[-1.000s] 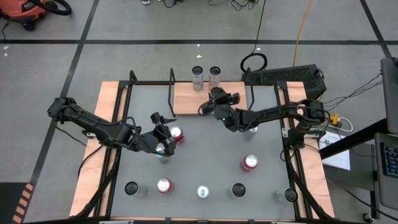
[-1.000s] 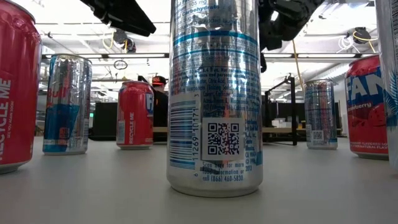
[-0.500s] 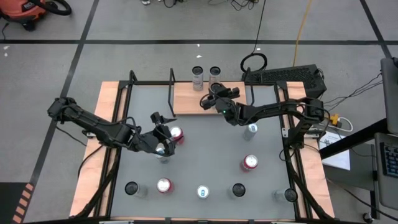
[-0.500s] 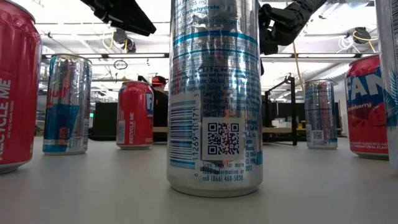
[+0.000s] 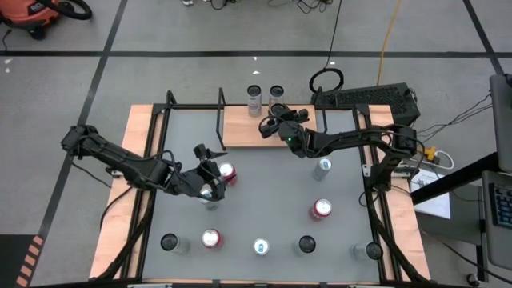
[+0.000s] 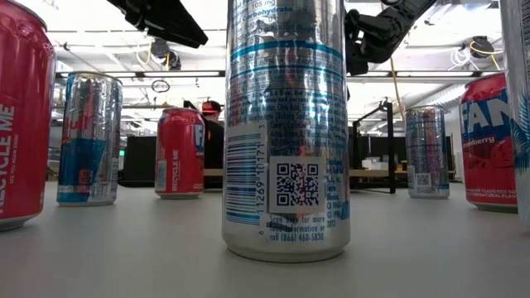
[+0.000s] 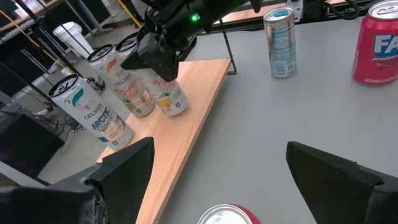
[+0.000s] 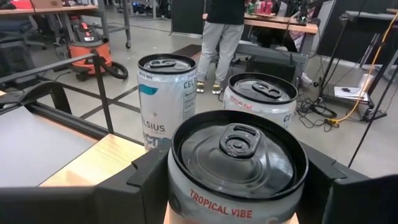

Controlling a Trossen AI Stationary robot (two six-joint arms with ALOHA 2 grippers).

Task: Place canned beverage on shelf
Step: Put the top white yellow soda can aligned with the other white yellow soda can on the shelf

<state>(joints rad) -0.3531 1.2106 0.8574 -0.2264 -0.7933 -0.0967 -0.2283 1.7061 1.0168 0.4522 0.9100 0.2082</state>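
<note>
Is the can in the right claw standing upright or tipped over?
Upright: the can shows its lid facing up between the right gripper fingers, over the shelf.

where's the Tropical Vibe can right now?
The Tropical Vibe can is in the right gripper, at the shelf at the table's far edge in the high view, next to two Celsius cans already there.
</note>
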